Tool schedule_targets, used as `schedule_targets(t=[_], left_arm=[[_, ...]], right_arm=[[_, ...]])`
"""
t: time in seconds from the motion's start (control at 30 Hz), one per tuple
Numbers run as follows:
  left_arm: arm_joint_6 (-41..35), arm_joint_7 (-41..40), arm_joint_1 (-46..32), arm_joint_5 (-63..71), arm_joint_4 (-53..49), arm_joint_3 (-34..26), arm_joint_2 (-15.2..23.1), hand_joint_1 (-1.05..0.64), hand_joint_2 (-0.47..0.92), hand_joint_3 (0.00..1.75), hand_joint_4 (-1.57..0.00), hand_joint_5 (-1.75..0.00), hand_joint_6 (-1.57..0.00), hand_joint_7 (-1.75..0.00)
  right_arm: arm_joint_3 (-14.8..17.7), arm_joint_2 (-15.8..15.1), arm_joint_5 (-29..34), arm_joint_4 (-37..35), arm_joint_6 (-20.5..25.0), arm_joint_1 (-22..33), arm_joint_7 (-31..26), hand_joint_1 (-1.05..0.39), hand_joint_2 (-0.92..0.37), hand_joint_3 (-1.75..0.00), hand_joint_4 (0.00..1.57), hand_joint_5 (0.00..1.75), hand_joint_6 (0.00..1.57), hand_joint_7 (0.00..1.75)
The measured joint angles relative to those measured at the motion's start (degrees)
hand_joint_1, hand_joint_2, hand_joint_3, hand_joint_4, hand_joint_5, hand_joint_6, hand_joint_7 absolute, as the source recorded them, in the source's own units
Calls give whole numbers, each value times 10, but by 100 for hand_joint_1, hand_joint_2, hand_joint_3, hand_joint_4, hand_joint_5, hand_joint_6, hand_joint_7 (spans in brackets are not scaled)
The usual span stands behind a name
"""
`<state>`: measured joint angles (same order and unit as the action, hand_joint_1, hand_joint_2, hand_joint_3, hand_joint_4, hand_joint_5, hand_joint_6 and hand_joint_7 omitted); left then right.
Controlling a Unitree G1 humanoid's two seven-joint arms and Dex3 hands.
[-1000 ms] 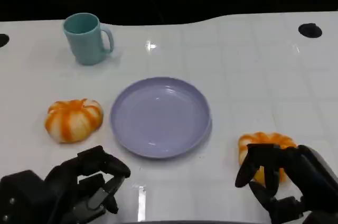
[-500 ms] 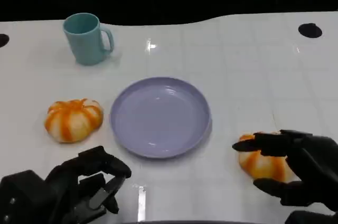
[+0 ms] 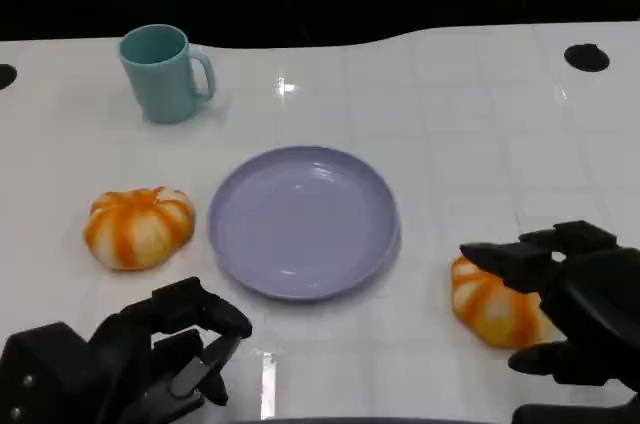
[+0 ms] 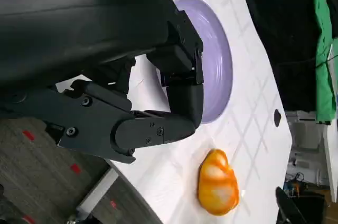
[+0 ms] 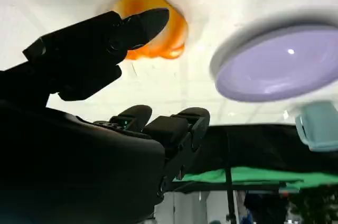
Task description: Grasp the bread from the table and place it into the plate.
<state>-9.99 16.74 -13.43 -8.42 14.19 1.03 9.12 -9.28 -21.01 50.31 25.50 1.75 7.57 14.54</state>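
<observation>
Orange-and-white bread point(image 3: 492, 311) on table point(image 3: 470, 134), right of lavender plate point(image 3: 304, 221), under my right hand point(image 3: 570, 319), fingers spread, not yet gripping. Left hand point(image 3: 130, 364) idle, fingers curled, holding nothing. Second bun point(image 3: 138, 227) left. Risk: a shallow close squeezes the rounded bread away.

Orange-white striped bread point(image 3: 492, 310), lilac plate point(image 3: 304, 221) (teal mug point(image 3: 164, 74)).

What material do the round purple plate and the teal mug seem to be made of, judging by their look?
The round purple plate looks like smooth glossy plastic or glazed ceramic: small bright light spots sit on its surface, and the colour is even. The teal mug has a duller, satin surface with soft shading, so matte plastic or ceramic; the pictures cannot settle which.
</observation>
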Motion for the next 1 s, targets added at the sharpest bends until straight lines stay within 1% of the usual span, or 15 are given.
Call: schedule_targets(t=[0.13, 0.27, 0.37, 0.57, 0.83, 1.0], left_arm=[[0, 0, 0, 0, 0, 1, 0, -45, 92, 44, -67, -175, -68, -125], [0, 0, 0, 0, 1, 2, -1, -45, 92, 44, -68, -175, -67, -125], [-1, 0, -1, -1, 2, 2, -1, -45, 92, 44, -68, -175, -67, -125], [-8, 0, -4, 0, 12, 4, -2, -45, 92, 45, -67, -175, -68, -125], [-18, 0, -6, 0, 26, 4, -2, -44, 92, 45, -67, -175, -67, -124], [-24, 0, -8, 0, 33, 3, -2, -44, 92, 45, -67, -175, -68, -125]], right_arm=[[-12, 0, 30, -9, 14, -14, 11, -48, -79, -1, 11, 44, 38, 0], [-26, -1, 49, -38, 25, -32, 23, -46, -81, -1, 13, 43, 39, 1], [-37, -1, 48, -70, 33, -52, 28, -48, -84, -2, 13, 40, 39, 1], [-66, 1, 54, -160, 53, -105, 28, -52, -89, -2, 15, 34, 39, 0], [-108, 15, 54, -287, 56, -168, -20, -53, -92, -2, 19, 30, 40, 1], [-124, 37, 48, -351, 61, -202, -59, -52, -92, -3, 24, 28, 43, 2]])
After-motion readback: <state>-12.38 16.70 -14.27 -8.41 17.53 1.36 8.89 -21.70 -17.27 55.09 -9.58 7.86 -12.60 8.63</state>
